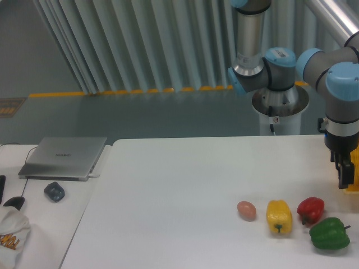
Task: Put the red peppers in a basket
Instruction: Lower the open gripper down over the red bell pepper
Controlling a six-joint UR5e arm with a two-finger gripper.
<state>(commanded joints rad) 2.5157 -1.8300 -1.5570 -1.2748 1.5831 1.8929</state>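
The small glossy red bell pepper sat on the white bench, crowded by the green pepper at its 5 o'clock and the yellow pepper at 9. The claw hung at its 1 o'clock; whether wide or narrow I couldn't tell. Only a yellow sliver of basket showed there, so a descent risked nudging neighbours

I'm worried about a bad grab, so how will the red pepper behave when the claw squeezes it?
The red pepper looks glossy, so it may slip between the fingers. Its rounded, lobed body could roll or rock if nudged. It sits close beside the green pepper, which a push might bump.
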